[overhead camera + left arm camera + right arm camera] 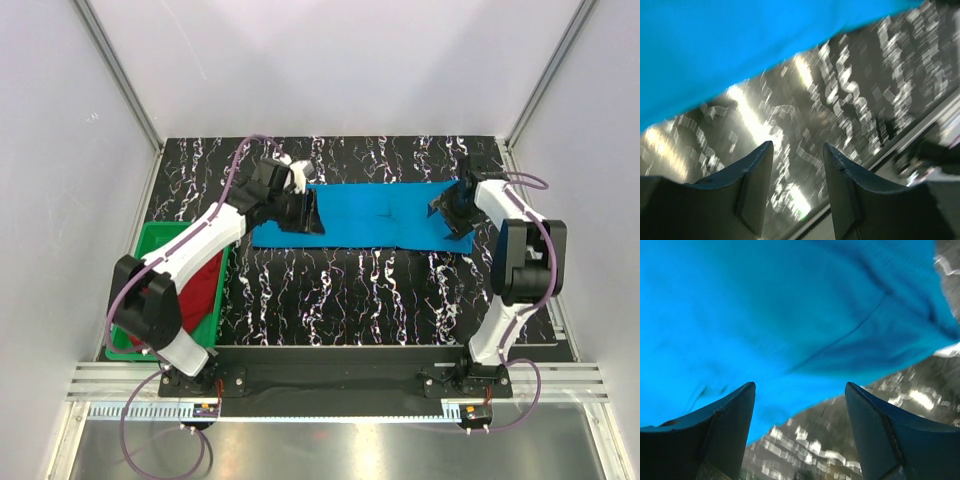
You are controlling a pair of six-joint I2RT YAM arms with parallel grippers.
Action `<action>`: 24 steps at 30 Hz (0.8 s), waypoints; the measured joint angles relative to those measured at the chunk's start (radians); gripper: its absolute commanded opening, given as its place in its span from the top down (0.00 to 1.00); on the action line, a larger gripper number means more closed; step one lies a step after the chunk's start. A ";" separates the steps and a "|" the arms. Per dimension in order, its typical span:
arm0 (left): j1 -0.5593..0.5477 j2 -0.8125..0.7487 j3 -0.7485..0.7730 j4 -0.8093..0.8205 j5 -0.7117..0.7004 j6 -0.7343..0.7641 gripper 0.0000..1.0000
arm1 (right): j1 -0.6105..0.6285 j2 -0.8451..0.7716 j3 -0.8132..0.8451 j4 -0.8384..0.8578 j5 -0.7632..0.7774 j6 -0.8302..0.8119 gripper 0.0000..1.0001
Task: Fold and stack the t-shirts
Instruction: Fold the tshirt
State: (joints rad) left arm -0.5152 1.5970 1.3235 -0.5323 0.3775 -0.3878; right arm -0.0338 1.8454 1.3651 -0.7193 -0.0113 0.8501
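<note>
Black marbled tabletop [350, 290], white walls. Left fingers [752, 185] spread, nothing between them — blue t-shirt [715, 45] lies just beyond their tips. Right fingers [730, 425] spread wide, empty, same cloth directly ahead. Red t-shirt [205, 285] well off, in green bin [160, 240]. Risk: uneven pinches at the two ends — only one layer caught, fold skews or drags open.

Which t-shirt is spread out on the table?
The bright sky-blue cloth t-shirt, laid out in a long strip on the black marbled table. The dark red cloth t-shirt is bunched in the green plastic bin instead.
</note>
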 measured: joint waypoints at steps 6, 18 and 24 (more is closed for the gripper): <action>0.000 -0.146 -0.168 -0.077 -0.032 0.051 0.50 | 0.005 0.170 0.078 -0.019 0.113 0.017 0.19; 0.007 -0.333 -0.204 -0.213 -0.114 0.107 0.48 | 0.003 0.511 0.677 -0.149 0.369 -0.343 0.07; 0.029 -0.308 -0.149 -0.237 -0.121 0.113 0.49 | 0.106 0.508 0.847 -0.256 0.409 -0.430 0.00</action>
State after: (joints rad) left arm -0.4862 1.2892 1.1748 -0.7689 0.2562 -0.2745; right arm 0.0723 2.3535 2.2124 -0.9752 0.3981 0.4198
